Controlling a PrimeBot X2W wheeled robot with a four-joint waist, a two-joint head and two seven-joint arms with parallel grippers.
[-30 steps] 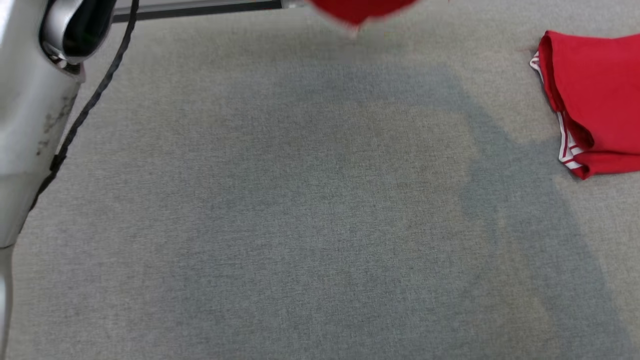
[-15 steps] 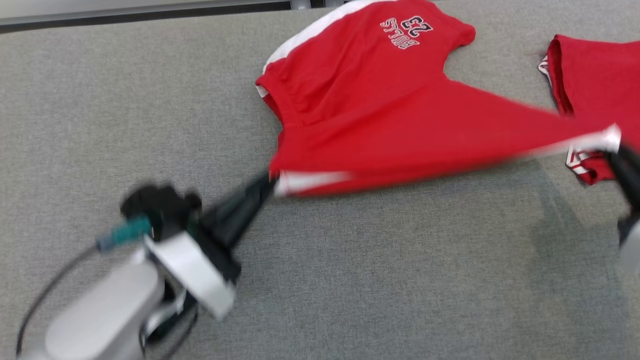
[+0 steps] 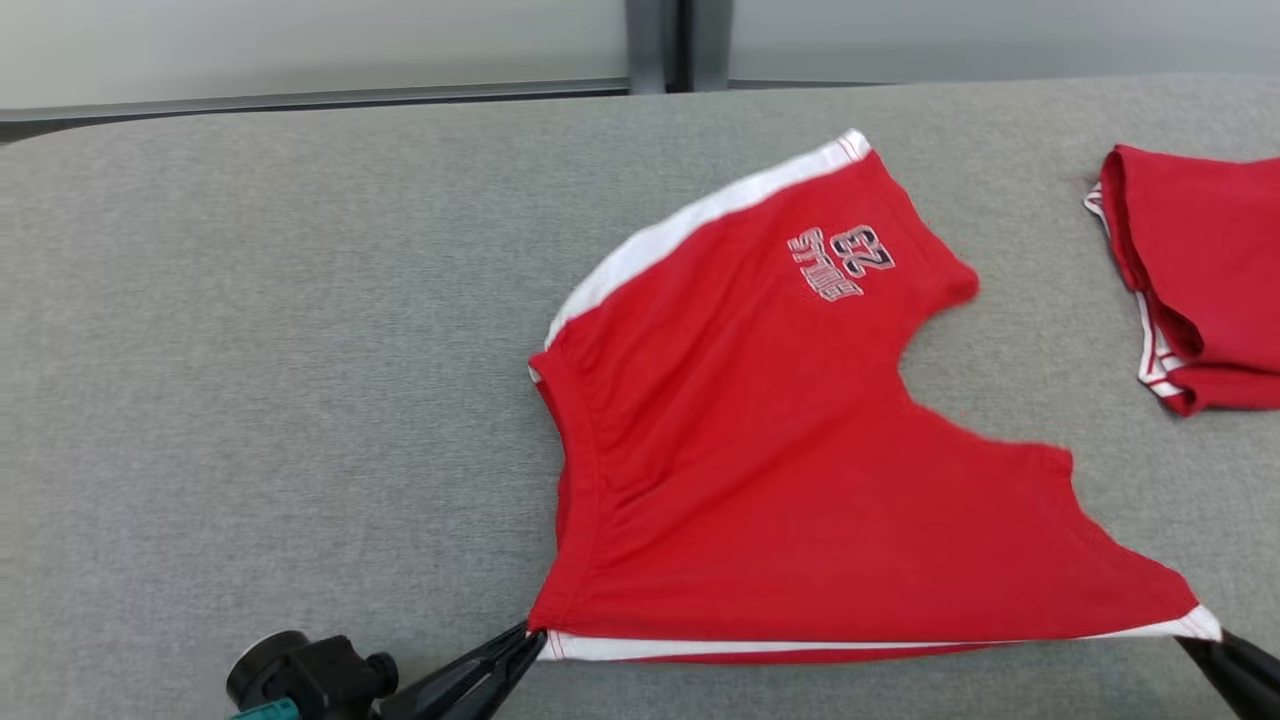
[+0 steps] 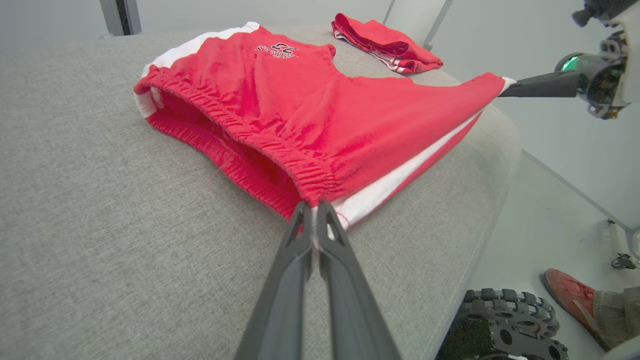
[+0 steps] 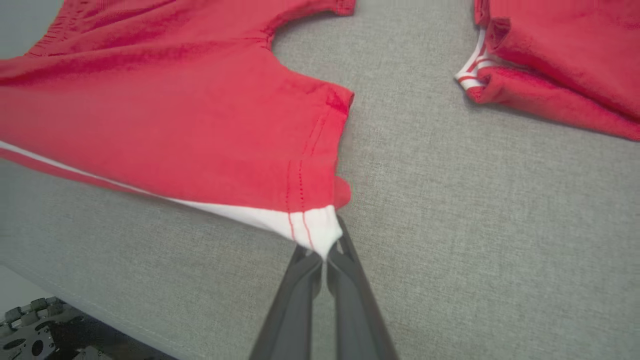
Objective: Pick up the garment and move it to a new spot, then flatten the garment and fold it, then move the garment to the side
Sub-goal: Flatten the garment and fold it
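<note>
My left gripper (image 4: 314,212) pinches the waistband corner of the red white-striped jersey shorts (image 3: 760,470), my right gripper (image 5: 327,254) a leg-hem corner. I see them stretched over the grey fabric counter (image 3: 250,350), near another folded red garment (image 3: 1200,270).

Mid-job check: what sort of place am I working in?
Probably a robot test lab: a grey fabric-covered table carrying the red shorts and a folded red garment, with a person's red shoe on pale floor beside the robot's wheel.
</note>
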